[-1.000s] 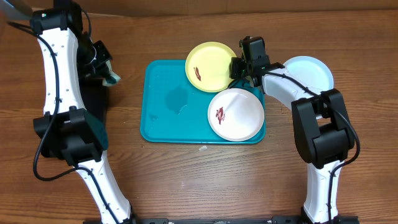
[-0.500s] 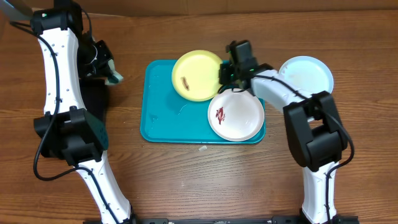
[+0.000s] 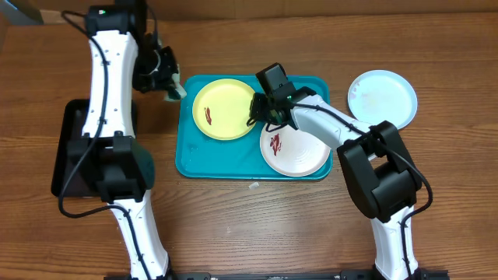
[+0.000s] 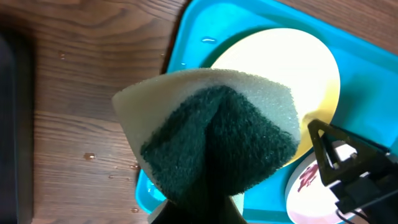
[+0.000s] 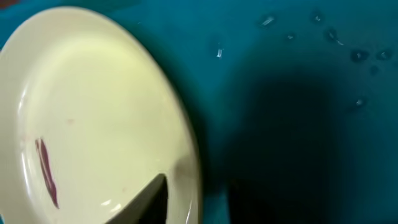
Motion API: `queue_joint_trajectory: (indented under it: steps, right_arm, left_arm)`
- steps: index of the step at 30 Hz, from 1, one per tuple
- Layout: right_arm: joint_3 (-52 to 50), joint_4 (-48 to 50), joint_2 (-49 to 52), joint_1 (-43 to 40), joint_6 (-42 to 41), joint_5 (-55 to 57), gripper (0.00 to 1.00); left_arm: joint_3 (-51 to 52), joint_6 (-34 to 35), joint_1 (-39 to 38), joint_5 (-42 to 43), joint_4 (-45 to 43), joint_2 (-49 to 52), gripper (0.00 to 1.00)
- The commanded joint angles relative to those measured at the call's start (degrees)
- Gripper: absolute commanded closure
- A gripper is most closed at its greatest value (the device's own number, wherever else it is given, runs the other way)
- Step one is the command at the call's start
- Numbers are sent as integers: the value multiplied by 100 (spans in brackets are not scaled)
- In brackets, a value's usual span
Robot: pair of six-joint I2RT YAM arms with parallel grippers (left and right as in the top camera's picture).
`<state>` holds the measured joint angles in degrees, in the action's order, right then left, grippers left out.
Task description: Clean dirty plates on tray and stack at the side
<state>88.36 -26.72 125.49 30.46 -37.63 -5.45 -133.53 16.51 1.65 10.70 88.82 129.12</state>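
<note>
Right gripper (image 3: 260,110) partly open at right rim of yellow-green plate (image 3: 222,109), one finger over inner edge (wrist view shows it). Plate flat on turquoise tray (image 3: 226,162), upper left, dark-red smear at left. White plate (image 3: 299,152), smeared, at tray's right end. Pale blue plate (image 3: 383,97) on desk (image 3: 257,225), right of tray. Left gripper (image 3: 166,84) pinched shut on folded green-and-pale sponge (image 4: 211,137) by tray's top-left corner.

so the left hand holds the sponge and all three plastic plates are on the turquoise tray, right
Only two are: the overhead view shows the round pale blue plastic plate on the wooden table beside the turquoise rectangular plastic tray. The left hand holds the green-faced sponge.
</note>
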Motion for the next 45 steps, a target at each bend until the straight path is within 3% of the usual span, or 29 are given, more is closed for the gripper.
queue_joint_trajectory:
  steps: [1, 5, 11, 24, 29, 32, 35, 42, 45]
  right_arm:
    - [68, -85, -361, -37, 367, 42, 56]
    - [68, 94, -651, -129, 1298, 37, 46]
    - [66, 492, -560, -164, 3038, 44, 44]
    - [63, 625, 85, -153, 2942, -236, 46]
    - [63, 595, 162, -153, 2778, -240, 57]
    - [63, 551, 162, -153, 2776, -238, 74]
    - [63, 470, 162, -155, 2699, -238, 83]
    - [63, 339, 162, -76, 2660, -214, 92]
    - [63, 341, 162, -39, 2229, -212, 96]
  left_arm:
    - [33, 44, -46, -275, -37, -11, 96]
    - [33, 44, -46, -269, -59, -11, 95]
    - [33, 42, -61, -269, -48, -11, 96]
    - [33, 42, -61, -208, -2, -11, 96]
    - [33, 42, -61, -208, 33, -11, 96]
    - [33, 39, -61, -195, 72, -11, 96]
    - [33, 39, -61, -160, 90, -11, 96]
    - [33, 22, -96, 192, 15, -9, 96]
    - [33, 22, -181, 247, -48, -4, 96]
